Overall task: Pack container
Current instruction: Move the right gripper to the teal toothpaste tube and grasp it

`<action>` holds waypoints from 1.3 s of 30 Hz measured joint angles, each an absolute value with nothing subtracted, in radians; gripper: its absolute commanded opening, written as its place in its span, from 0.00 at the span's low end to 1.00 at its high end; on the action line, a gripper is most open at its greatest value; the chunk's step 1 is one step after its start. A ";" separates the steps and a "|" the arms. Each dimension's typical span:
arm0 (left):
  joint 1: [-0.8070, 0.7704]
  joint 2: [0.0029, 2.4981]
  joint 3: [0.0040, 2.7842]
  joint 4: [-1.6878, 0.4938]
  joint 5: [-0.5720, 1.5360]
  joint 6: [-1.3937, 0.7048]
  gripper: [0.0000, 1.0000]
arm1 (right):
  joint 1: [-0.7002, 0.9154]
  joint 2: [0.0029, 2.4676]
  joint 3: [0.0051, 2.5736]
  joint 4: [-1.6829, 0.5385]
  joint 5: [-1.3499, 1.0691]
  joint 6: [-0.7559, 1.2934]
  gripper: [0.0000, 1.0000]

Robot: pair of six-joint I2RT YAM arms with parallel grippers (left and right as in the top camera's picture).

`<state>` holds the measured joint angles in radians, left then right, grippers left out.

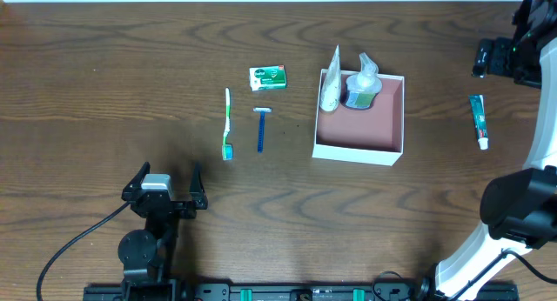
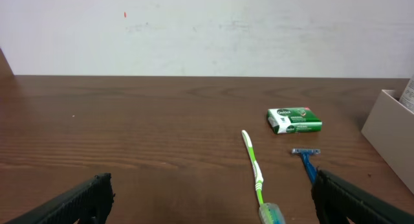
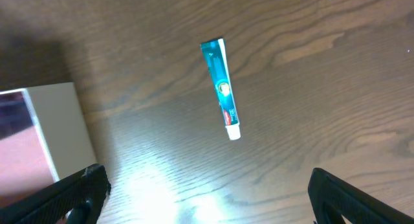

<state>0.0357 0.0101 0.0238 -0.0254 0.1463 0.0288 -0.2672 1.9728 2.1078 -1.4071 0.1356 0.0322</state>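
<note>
The container (image 1: 359,150) is a square white box with a pink inside, right of the table's middle. It holds a white pouch (image 1: 331,85) and a pump bottle (image 1: 361,85) at its far edge. A green toothbrush (image 1: 228,123), a blue razor (image 1: 260,129) and a green-and-white soap packet (image 1: 268,76) lie left of it. A teal toothpaste tube (image 1: 478,120) lies to its right. My left gripper (image 1: 165,186) is open and empty near the front left. My right gripper (image 1: 505,59) is open and empty, held above the toothpaste tube (image 3: 221,87).
The left wrist view shows the toothbrush (image 2: 253,169), the razor (image 2: 306,160), the soap packet (image 2: 294,119) and the container's wall (image 2: 388,127) ahead of the open fingers (image 2: 210,201). The right wrist view shows the container's corner (image 3: 61,123) left of its fingers (image 3: 207,198).
</note>
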 measured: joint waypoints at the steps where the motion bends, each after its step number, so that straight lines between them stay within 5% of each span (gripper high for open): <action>1: 0.036 0.010 0.024 -0.025 0.146 0.029 0.98 | -0.272 1.973 2.096 -1.391 0.135 0.023 0.99; 39: 0.036 0.010 0.024 -0.025 0.146 0.029 0.98 | -0.338 1.973 1.694 -0.951 0.085 -0.039 0.99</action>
